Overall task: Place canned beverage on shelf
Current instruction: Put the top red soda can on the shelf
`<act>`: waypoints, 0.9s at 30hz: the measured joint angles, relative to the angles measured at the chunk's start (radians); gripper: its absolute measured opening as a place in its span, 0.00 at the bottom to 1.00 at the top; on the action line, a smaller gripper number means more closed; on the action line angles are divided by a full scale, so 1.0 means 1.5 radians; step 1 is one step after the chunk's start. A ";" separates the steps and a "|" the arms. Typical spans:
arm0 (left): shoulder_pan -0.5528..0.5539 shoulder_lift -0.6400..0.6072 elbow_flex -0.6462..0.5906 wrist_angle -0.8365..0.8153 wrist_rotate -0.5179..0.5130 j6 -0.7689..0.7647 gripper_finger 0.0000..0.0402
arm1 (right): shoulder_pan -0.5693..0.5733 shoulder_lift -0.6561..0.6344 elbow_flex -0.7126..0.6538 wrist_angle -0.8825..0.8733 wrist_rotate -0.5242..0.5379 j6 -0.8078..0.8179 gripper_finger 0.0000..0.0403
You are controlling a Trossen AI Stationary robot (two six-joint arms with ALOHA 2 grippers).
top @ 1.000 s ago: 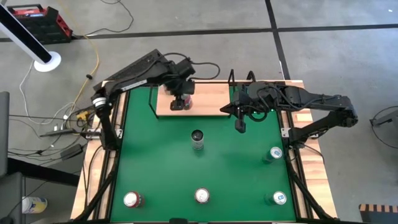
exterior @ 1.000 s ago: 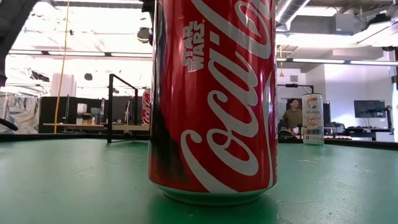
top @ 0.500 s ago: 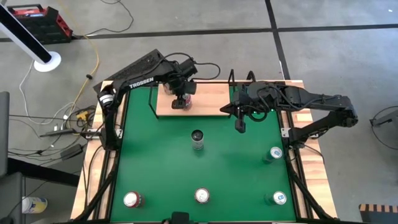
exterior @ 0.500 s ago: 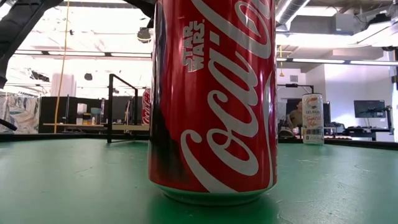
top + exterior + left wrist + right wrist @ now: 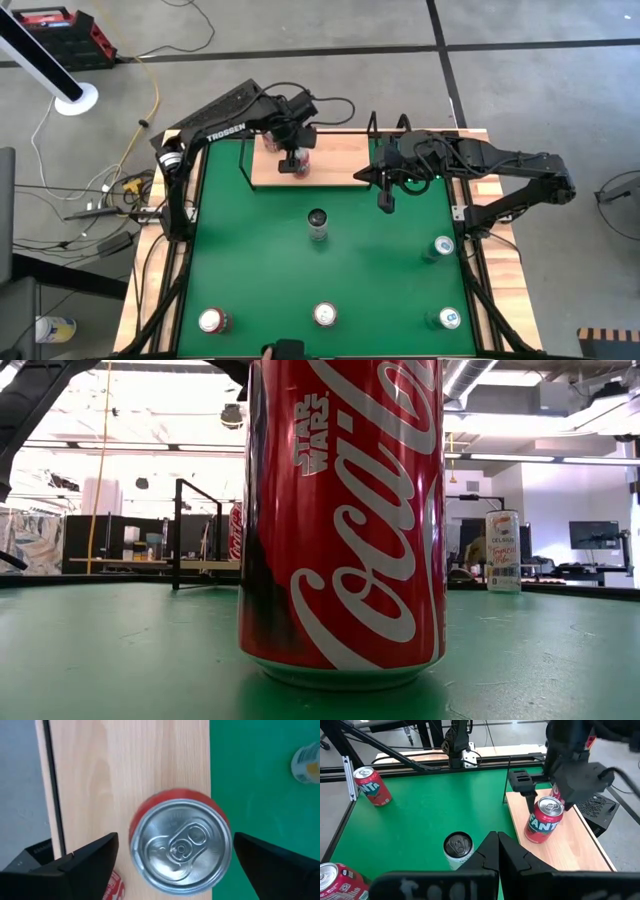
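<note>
The left gripper (image 5: 293, 157) hangs over the shelf (image 5: 335, 160) with its fingers (image 5: 85, 862) spread wide on either side of a red can (image 5: 181, 846), not touching it. The can stands upright on the wood near the board's green-side edge. The right gripper (image 5: 386, 203), fingers pressed together, waits over the table (image 5: 380, 270) beside the shelf.

The floor (image 5: 330, 25) is grey concrete with dark lines across it. A white fan base (image 5: 75, 99) stands on it. Near the fan base a yellow cable (image 5: 153, 85) snakes along, and a red and black toolbox (image 5: 62, 38) sits just behind it. In the low view, long ceiling lights (image 5: 520, 457) glow, and below them a dark screen (image 5: 592, 535) stands by a white wall (image 5: 580, 495).
</note>
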 joint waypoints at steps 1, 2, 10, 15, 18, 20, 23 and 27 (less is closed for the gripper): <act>0.000 -0.002 0.009 -0.008 -0.001 0.001 0.93 | 0.000 0.000 0.000 0.000 0.001 0.000 0.05; 0.000 -0.003 0.020 -0.019 0.000 0.001 0.92 | 0.000 0.000 0.000 0.000 0.001 0.000 0.05; 0.001 -0.024 0.162 -0.112 0.011 -0.050 0.91 | -0.029 0.019 0.001 0.008 0.001 -0.013 0.05; 0.005 -0.082 0.166 -0.119 0.025 -0.105 0.91 | -0.070 0.080 0.000 0.039 -0.026 -0.034 0.05; 0.010 -0.117 0.121 -0.084 0.040 -0.134 0.91 | -0.094 0.123 0.000 0.069 -0.089 -0.043 0.05; 0.010 -0.133 0.071 -0.044 0.037 -0.154 0.90 | -0.105 0.143 0.002 0.069 -0.120 -0.040 0.05; 0.010 -0.143 -0.014 0.055 0.018 -0.202 0.89 | -0.111 0.149 0.009 0.055 -0.129 -0.021 0.05; 0.009 -0.141 -0.092 0.165 -0.019 -0.320 0.89 | -0.109 0.123 0.009 0.007 -0.129 -0.020 0.05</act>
